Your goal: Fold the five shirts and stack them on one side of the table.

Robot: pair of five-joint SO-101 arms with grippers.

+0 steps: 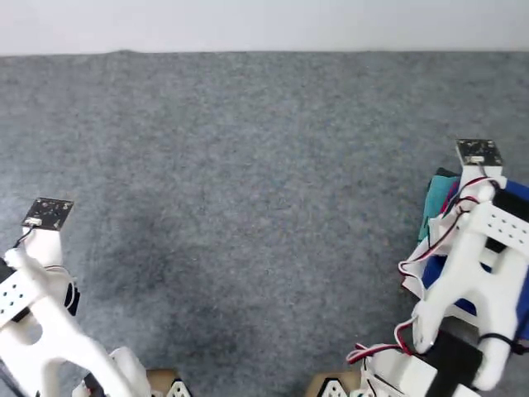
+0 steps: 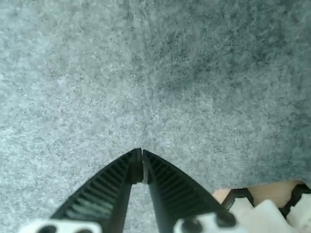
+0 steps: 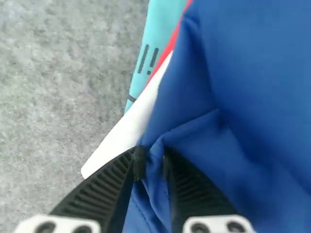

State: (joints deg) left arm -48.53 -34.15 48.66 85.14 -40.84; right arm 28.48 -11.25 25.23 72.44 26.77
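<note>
A stack of shirts lies at the table's right edge, with the blue shirt on top. Beneath it show a white layer, a red edge and a teal shirt. My right gripper is shut on a raised fold of the blue shirt near its edge. In the high view the right arm stands over this stack, where teal and blue peek out. My left gripper is shut and holds nothing, just above bare grey felt. The left arm sits at the near left.
Grey felt covers the table from the far edge to the near one. The arms' bases stand at the near edge, and a wooden mount shows beside the left gripper. A pale wall runs along the back.
</note>
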